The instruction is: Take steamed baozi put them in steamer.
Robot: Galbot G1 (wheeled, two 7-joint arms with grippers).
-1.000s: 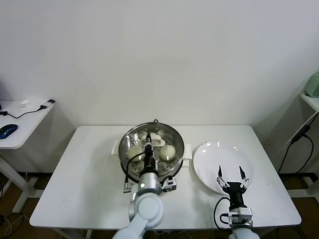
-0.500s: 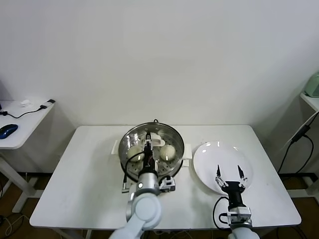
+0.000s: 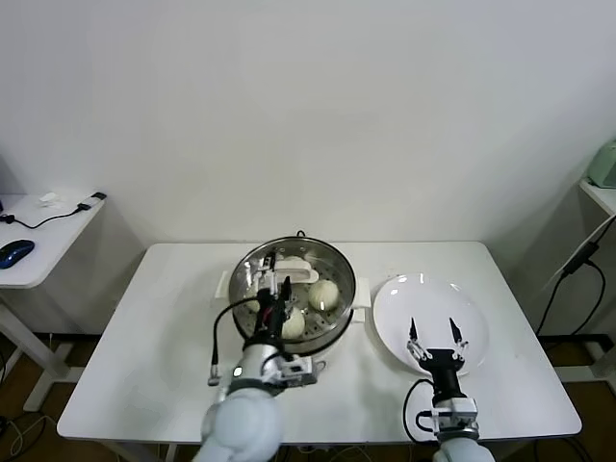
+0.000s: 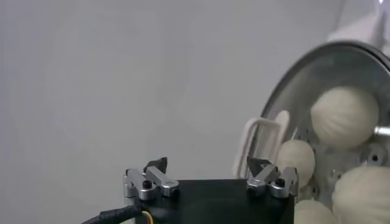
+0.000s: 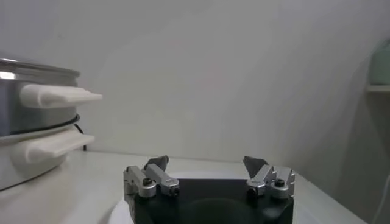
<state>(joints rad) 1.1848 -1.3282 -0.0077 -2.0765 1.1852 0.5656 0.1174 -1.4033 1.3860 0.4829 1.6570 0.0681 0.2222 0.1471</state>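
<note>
The steamer (image 3: pixel 332 265) is a shiny steel pot on a white base at the middle of the white table. It holds cream-white baozi: one at its right side (image 3: pixel 324 293), one at its front (image 3: pixel 294 325), and another partly hidden behind my left gripper. My left gripper (image 3: pixel 273 279) is open and empty, raised over the steamer's left part. In the left wrist view the gripper (image 4: pixel 208 165) is open, and several baozi (image 4: pixel 345 115) lie in the steamer (image 4: pixel 286 91). My right gripper (image 3: pixel 434 334) is open and empty over the near edge of the white plate (image 3: pixel 452 298); it also shows in the right wrist view (image 5: pixel 206 163).
The steamer's white handles (image 5: pixel 58 96) show to one side in the right wrist view. A side table with a blue mouse (image 3: pixel 14 252) and cables stands at the far left. A shelf with a green object (image 3: pixel 604 164) and a hanging cable (image 3: pixel 577 260) is at the far right.
My left gripper has risen and shifted left over the steamer, its arm turning toward me. A baozi now shows at the steamer's front. My right gripper drifted slightly left, still open.
</note>
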